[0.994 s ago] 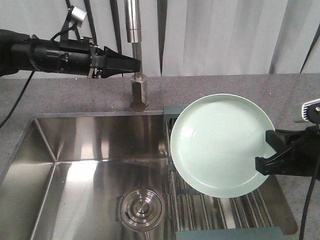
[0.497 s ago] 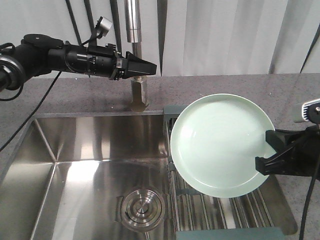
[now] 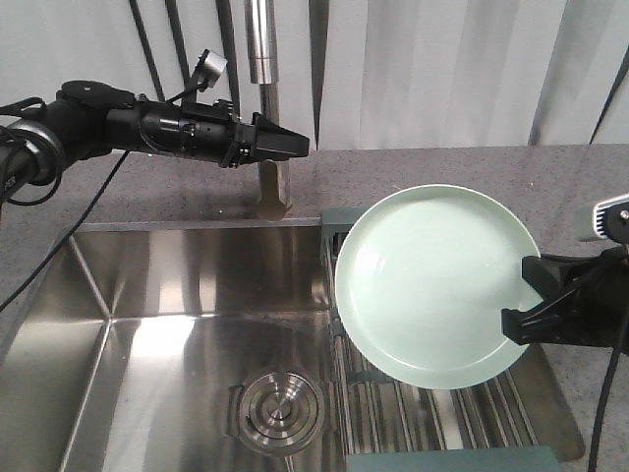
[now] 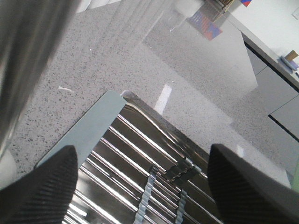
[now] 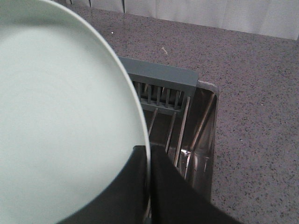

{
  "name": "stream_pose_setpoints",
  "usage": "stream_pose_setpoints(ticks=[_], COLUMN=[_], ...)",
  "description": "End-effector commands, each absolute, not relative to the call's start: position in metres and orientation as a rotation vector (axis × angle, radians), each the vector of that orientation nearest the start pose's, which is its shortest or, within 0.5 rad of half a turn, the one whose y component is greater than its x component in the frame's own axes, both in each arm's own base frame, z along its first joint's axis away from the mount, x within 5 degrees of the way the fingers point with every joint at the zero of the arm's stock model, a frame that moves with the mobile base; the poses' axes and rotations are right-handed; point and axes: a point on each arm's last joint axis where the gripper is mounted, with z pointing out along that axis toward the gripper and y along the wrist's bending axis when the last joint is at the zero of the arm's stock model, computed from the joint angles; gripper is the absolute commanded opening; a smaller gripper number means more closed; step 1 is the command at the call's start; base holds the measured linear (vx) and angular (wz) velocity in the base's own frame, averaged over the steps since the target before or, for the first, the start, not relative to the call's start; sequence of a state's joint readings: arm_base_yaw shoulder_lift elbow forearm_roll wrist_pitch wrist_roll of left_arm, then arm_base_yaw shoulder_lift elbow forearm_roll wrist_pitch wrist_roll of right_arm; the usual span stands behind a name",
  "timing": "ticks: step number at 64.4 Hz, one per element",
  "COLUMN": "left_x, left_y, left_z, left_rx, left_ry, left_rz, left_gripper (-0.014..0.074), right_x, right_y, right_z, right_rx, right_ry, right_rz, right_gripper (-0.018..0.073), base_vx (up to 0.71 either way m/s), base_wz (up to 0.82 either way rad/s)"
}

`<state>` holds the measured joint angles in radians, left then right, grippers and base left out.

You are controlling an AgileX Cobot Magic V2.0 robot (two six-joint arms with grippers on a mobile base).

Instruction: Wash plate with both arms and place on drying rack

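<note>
The pale mint-green plate (image 3: 432, 285) is held tilted on edge above the drying rack (image 3: 423, 413), its face toward the sink. My right gripper (image 3: 529, 313) is shut on its lower right rim; in the right wrist view the two black fingers (image 5: 163, 186) pinch the plate (image 5: 60, 116) edge, with the rack (image 5: 163, 79) behind. My left gripper (image 3: 293, 146) hovers high by the faucet, in front of its stem. In the left wrist view it (image 4: 142, 182) stands open and holds nothing, with the rack's steel rods (image 4: 140, 154) seen below.
The steel faucet (image 3: 267, 118) rises behind the sink (image 3: 177, 295), whose round drain (image 3: 278, 411) lies at the bottom middle. Speckled grey counter (image 3: 442, 167) surrounds the sink. The rack's teal end piece (image 3: 452, 460) is at the front edge.
The left arm has swung right and a little lower, bringing its gripper up to the faucet stem. The right gripper and plate have not moved.
</note>
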<state>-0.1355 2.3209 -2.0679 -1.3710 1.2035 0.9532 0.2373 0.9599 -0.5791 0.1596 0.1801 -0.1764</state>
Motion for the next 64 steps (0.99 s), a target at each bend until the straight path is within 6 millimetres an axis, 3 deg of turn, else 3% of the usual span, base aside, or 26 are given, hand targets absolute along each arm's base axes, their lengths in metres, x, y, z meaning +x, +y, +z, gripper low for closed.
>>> stream_pose_setpoints(ticks=[1, 18, 31, 64], left_x=[0.471, 0.468, 0.453, 0.414], left_y=[-0.153, -0.153, -0.152, -0.148], left_z=[0.31, 0.313, 0.322, 0.303], left_rx=[0.709, 0.696, 0.77, 0.819], left_ry=[1.839, 1.882, 1.937, 1.998], left_rz=[-1.462, -1.46, -1.37, -1.373], left_gripper=[0.0556, 0.0556, 0.0556, 0.0556], right_x=[0.194, 0.194, 0.194, 0.194], right_y=[0.048, 0.048, 0.048, 0.048], right_z=[0.301, 0.301, 0.301, 0.301], right_rx=[-0.258, -0.258, -0.258, -0.258], right_ry=[1.913, 1.913, 1.913, 1.913], right_rz=[0.159, 0.159, 0.159, 0.159], right_gripper=[-0.0005, -0.0005, -0.0005, -0.0005], base_vx=[0.0, 0.0, 0.0, 0.0], base_wz=[0.0, 0.0, 0.0, 0.0])
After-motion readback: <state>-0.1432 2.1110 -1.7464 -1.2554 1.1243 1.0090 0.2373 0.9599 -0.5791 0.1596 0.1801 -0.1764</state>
